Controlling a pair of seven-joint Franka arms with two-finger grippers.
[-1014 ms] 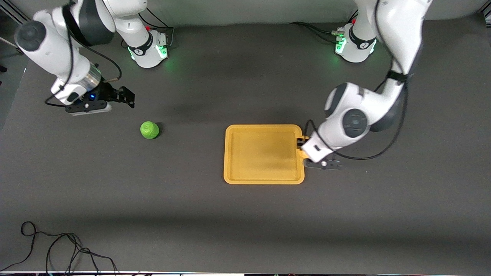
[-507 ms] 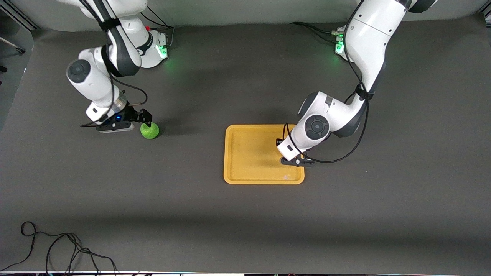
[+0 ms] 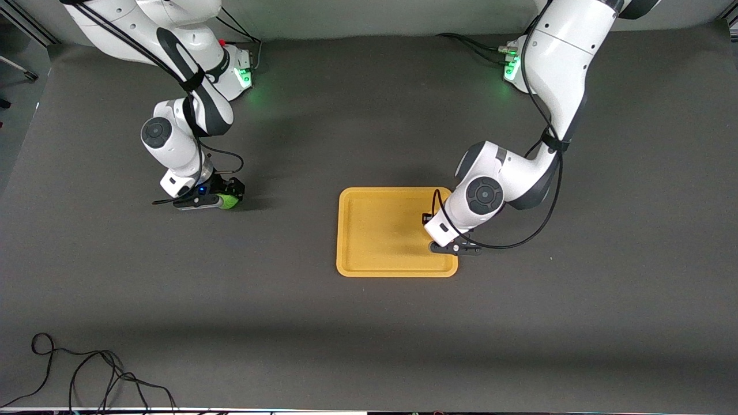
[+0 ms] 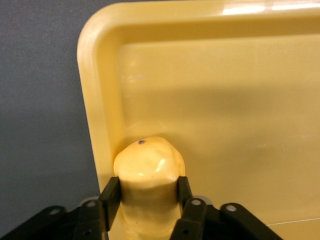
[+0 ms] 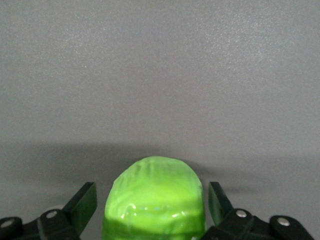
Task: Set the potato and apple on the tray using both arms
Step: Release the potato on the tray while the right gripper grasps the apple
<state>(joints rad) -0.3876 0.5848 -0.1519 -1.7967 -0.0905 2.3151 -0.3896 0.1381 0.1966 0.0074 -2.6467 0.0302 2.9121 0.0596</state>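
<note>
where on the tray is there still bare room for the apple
Most of the tray floor is bare, from the rim toward the right arm's end across the middle. It is crowded only along the rim toward the left arm's end, where the left gripper holds the potato. The right gripper straddles the apple on the table.

Dark grey table (image 3: 369, 323) with tray (image 3: 380, 268), apple (image 3: 230, 201) and black cable (image 3: 86, 374).
</note>
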